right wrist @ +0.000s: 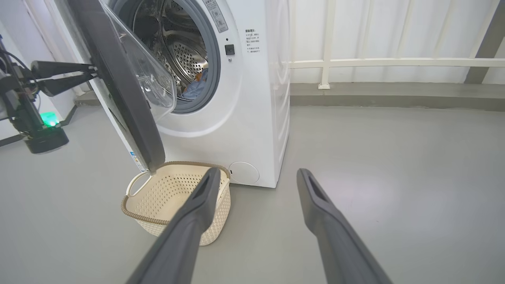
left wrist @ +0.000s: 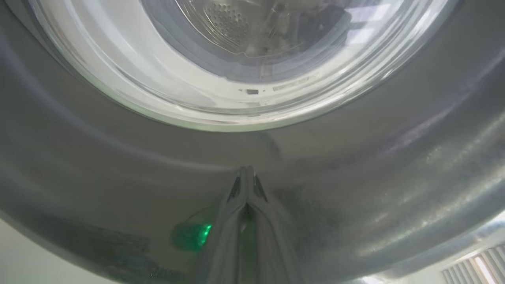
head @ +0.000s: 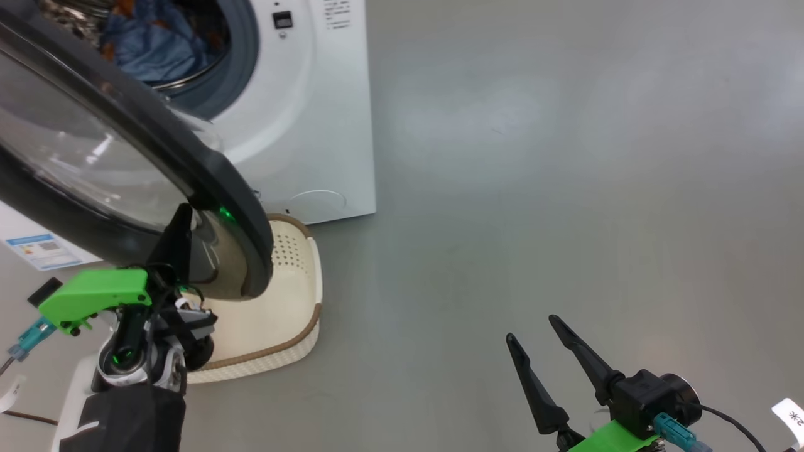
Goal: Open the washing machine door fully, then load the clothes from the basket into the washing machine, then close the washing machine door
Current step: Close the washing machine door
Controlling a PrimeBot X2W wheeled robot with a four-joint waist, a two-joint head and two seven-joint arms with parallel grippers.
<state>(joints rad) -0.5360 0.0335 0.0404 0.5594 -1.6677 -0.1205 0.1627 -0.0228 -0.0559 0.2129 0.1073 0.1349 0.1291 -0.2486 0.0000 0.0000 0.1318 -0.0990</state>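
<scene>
The left gripper (left wrist: 246,175) is pinched shut on nothing, its tips set against the outer black ring of the washing machine door (head: 207,169). Contact seems likely, though the close wrist view is blurred. The right gripper (right wrist: 258,175) is spread wide and held idle over the floor. The door is stood half open above the basket (right wrist: 158,221). The clothes (head: 151,50) are lodged inside the washing machine (right wrist: 252,118). Closing is judged in hand, and a steady push through to the latch is called for.
</scene>
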